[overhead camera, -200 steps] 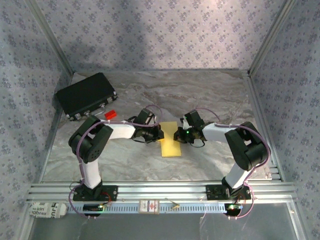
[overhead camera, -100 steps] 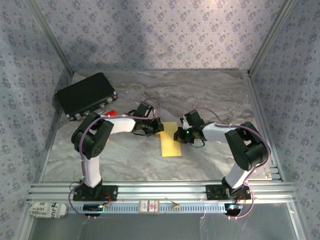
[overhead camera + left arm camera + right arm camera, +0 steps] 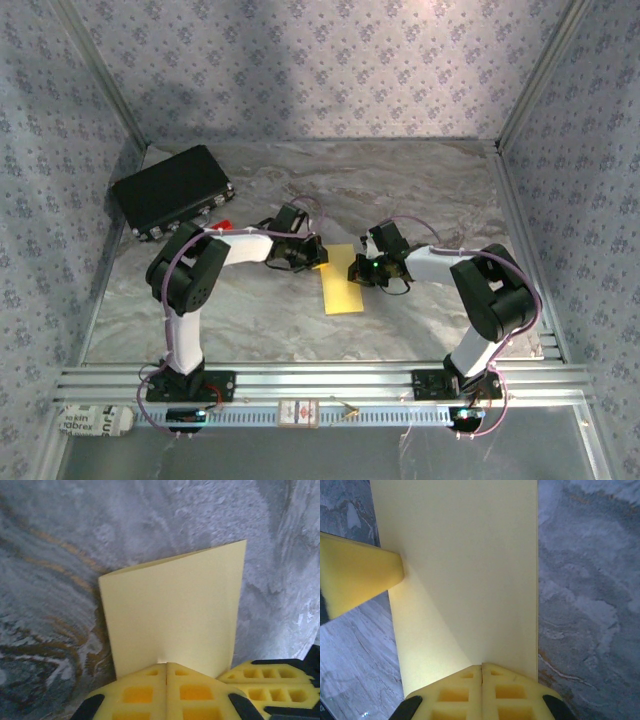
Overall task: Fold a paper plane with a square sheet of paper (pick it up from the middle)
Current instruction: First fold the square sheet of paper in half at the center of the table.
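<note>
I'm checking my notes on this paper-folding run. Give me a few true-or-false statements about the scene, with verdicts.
1. The left tool and the right tool both reach the yellow paper. True.
2. Both tools stand wide open. False: both are shut.
3. The black case sits at the far left of the table. True.
4. The red block rests on the yellow paper. False: it lies by the black case, apart from the paper.
5. The paper is already a pointed dart. False: it shows as a narrow rectangle.

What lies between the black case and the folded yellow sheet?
Top view: a small red block near the black case, then the left arm's white forearm reaching across to the yellow sheet.
</note>
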{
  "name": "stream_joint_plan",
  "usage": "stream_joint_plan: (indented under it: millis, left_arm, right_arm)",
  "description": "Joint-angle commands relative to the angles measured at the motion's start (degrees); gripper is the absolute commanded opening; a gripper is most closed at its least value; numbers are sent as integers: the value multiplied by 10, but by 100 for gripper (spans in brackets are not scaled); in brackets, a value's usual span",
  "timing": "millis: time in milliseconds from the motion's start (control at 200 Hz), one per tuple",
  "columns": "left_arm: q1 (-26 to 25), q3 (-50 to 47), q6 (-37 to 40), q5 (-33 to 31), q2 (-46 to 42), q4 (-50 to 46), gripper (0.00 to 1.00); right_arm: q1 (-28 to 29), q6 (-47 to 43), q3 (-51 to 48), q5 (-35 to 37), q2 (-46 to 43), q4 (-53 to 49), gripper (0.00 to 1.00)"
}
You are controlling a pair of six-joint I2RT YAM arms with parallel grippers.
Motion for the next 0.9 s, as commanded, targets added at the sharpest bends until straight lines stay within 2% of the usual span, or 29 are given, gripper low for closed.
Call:
stream_joint_plan:
  millis: [0,340,485,575,715,894]
  left_arm:
    - [7,34,15,18,10,-14,6]
    - [24,44,12,16,54,-15,6]
    - [26,42,12,16,58,-18,6]
    - [25,42,16,15,56,-22,6]
    - [26,47,17,24,56,-23,5]
    - [26,48,13,28,55,-20,5]
  right_arm:
    - [-6,-14,-29,74,24,-109,0]
    - [-5,-12,-37,71,12,-95,0]
    - [-6,-4,-44,45,-16,-57,0]
    - [-5,19,-45,41,-59,-48,12]
    - [-11,30,-48,73,-137,-97,29]
    - [-35,56,-84,56,-205,-135,43]
